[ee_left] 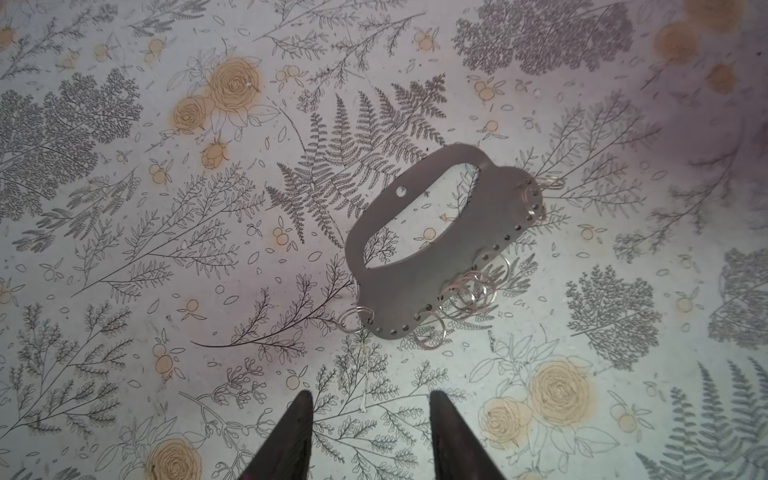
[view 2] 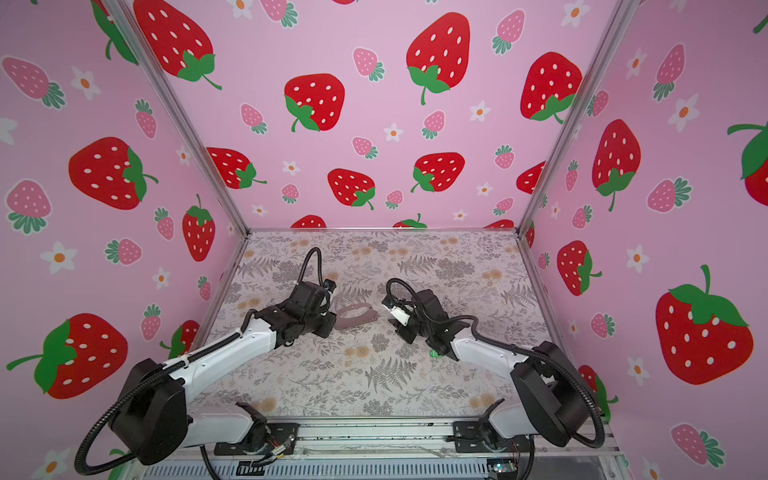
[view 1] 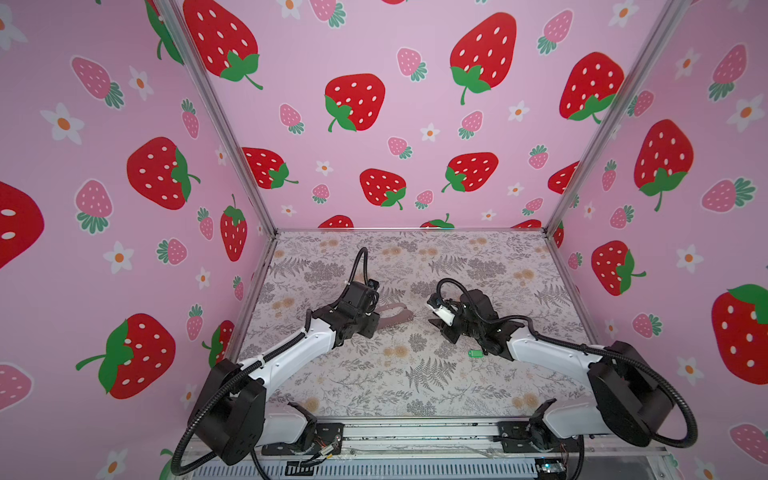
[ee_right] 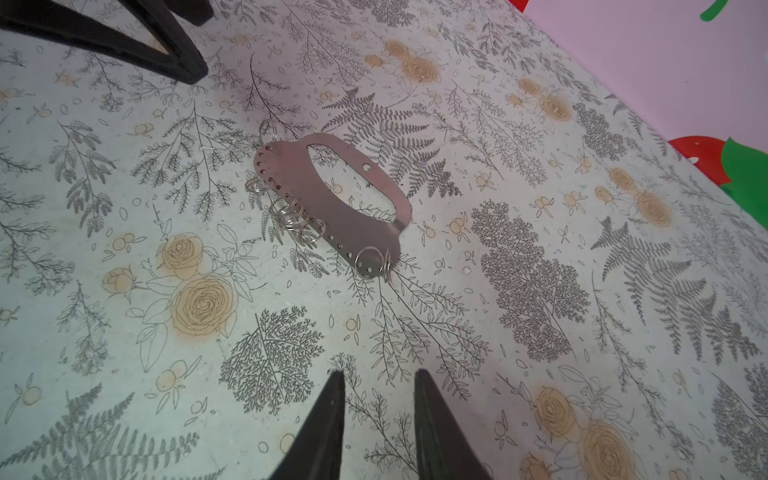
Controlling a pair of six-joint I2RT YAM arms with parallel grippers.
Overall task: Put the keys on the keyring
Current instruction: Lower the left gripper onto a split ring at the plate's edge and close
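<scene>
**One keyring** [view 1: 397, 321] lies flat near the middle of the table [view 1: 365, 386], between the two grippers. Its silver rings [ee_left: 471, 291] bunch along one edge, too crowded to count. **One green key tag** [view 1: 475, 353] lies apart from it, nearer the table's front edge and just beside the right arm. **Left gripper** [ee_left: 370, 399] and **right gripper** [ee_right: 379, 376]: jaws parted, holding nothing, each short of the keyring.

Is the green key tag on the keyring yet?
Off: the green key tag lies alone on the table, apart from the keyring.
</scene>
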